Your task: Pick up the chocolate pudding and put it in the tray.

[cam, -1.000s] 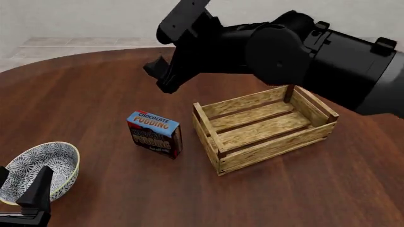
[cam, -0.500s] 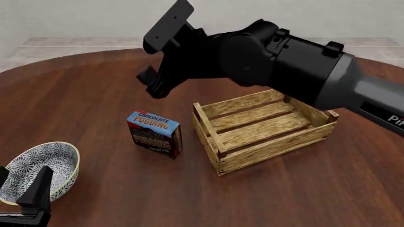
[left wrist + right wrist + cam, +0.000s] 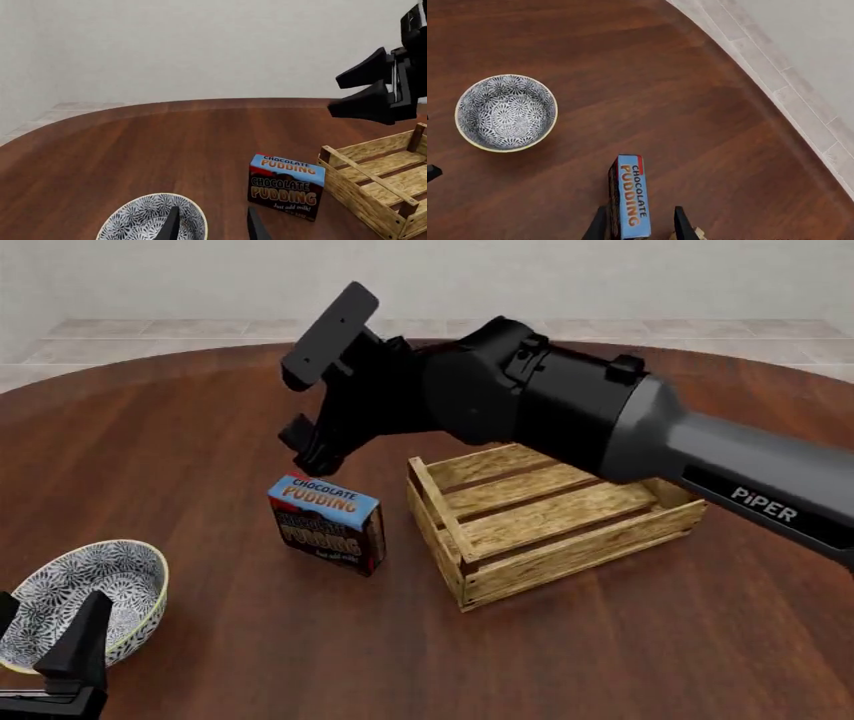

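The chocolate pudding [image 3: 327, 523] is a small carton with a blue top, standing upright on the table just left of the tray [image 3: 567, 555], a light-wood slatted crate with nothing in it. My right gripper [image 3: 304, 447] is open and hangs a little above and behind the pudding. In the right wrist view its fingers straddle the carton's blue top [image 3: 632, 197] from above, without touching it. My left gripper [image 3: 48, 628] is open and empty at the near left, over the bowl. The left wrist view shows the pudding [image 3: 285, 186], the tray [image 3: 353, 192] and the right gripper [image 3: 367, 92].
A round blue-white patterned bowl [image 3: 83, 602] sits at the near left under my left gripper; it also shows in the right wrist view [image 3: 506, 112] and the left wrist view [image 3: 143, 222]. The right arm's thick body reaches over the tray's back edge.
My right gripper has moved left and down, from high behind the tray to just above the pudding. The left arm, pudding, tray and bowl have not moved.
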{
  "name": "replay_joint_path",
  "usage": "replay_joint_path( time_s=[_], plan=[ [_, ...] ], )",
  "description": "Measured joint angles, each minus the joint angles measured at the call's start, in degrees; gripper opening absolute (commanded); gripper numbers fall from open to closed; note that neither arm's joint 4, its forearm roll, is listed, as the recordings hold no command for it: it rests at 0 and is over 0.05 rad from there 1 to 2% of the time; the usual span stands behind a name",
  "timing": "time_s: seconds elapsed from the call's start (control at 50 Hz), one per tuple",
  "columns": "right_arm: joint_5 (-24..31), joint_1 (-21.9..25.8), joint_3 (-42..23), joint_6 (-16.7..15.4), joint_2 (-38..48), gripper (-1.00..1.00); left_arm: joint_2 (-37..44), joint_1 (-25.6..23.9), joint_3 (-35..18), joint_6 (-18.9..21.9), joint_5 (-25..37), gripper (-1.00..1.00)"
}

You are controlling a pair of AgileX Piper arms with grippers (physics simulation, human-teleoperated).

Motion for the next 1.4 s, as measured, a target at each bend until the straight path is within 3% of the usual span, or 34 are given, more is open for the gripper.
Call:
replay_joint_path(
  time_s=[0.72, 1.4],
  plan=[
    [-0.1, 0.6, 3.9, -2.0, 1.9, 1.00, 0.0, 0.0, 0.0, 0.0, 0.0, 1.00],
    [-0.6, -0.2, 4.9, -1.1, 3.0, 1.00, 0.0, 0.0, 0.0, 0.0, 0.0, 1.00]
  ],
)
